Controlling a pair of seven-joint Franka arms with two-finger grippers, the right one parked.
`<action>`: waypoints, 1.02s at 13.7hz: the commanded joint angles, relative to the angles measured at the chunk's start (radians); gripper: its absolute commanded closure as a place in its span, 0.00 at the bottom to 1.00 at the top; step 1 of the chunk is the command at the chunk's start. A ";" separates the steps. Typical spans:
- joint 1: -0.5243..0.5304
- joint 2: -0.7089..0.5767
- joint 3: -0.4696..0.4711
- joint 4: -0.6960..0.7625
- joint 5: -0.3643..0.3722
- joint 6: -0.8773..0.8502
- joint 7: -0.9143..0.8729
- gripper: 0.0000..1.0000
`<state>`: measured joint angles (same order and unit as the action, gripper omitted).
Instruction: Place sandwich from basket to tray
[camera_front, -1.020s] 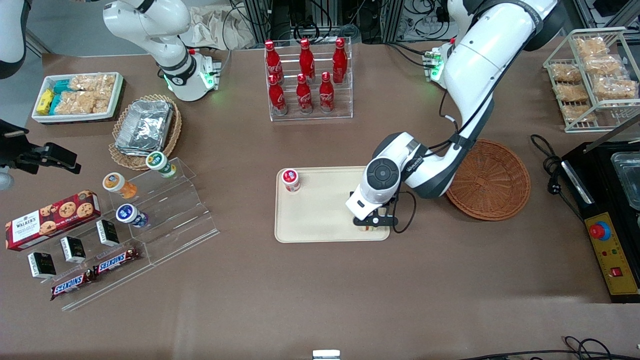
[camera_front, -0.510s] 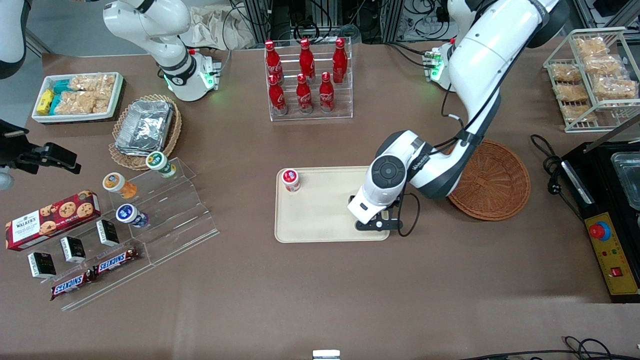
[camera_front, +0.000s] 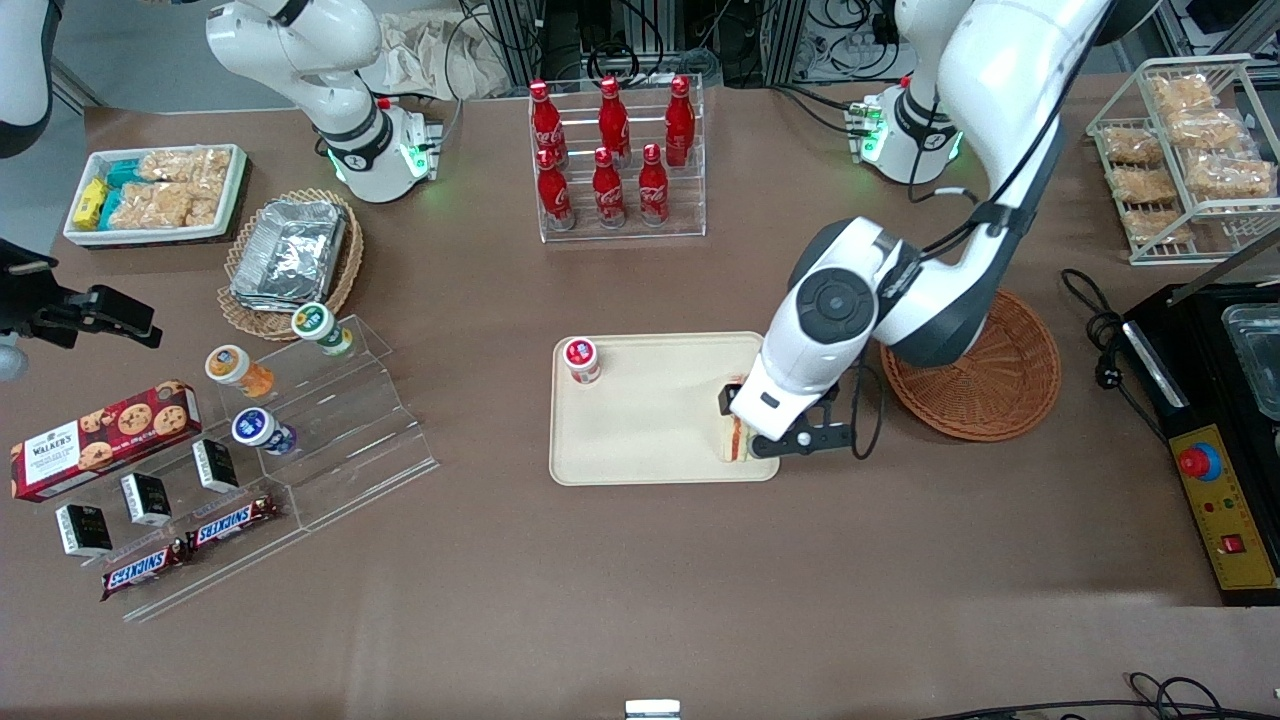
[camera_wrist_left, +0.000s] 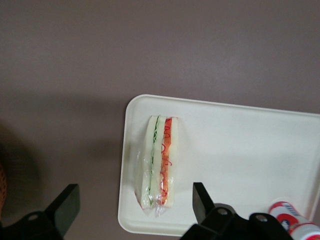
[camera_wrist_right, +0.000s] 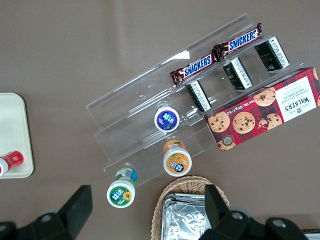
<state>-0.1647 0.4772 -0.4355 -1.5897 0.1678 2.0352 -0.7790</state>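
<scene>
The tray (camera_front: 640, 440) is set near the middle of the counter, with the empty basket (camera_front: 1000, 385) just beside it toward the working arm's end. The sandwich (camera_wrist_left: 159, 161) has been laid on its side in the tray's corner, nearest that basket. The gripper (camera_wrist_left: 135, 212) is held above it with its fingers spread apart and nothing between them, so the placing is judged complete.

Six red cola bottles (camera_front: 612, 150) upright in a clear acrylic rack (camera_front: 622, 228). Toward the parked arm's end, a white rectangular bin of bagged snacks (camera_front: 155, 195), a tan lacy-rimmed wicker basket (camera_front: 245, 320) holding foil containers (camera_front: 290, 250), and a clear stepped acrylic stand (camera_front: 340, 440) bearing three round-lidded cups (camera_front: 235, 368) and two Snickers bars (camera_front: 190, 545), a red cookie box (camera_front: 100, 440) beside it. Toward the working arm's end, a white wire rack (camera_front: 1185, 150) of bagged crispy snacks.
</scene>
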 joint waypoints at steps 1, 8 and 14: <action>0.054 -0.118 0.000 -0.021 -0.027 -0.114 -0.028 0.00; 0.114 -0.380 0.174 -0.029 -0.155 -0.392 0.228 0.00; 0.113 -0.546 0.384 -0.085 -0.160 -0.464 0.672 0.00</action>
<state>-0.0457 0.0049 -0.1044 -1.6098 0.0242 1.5669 -0.2459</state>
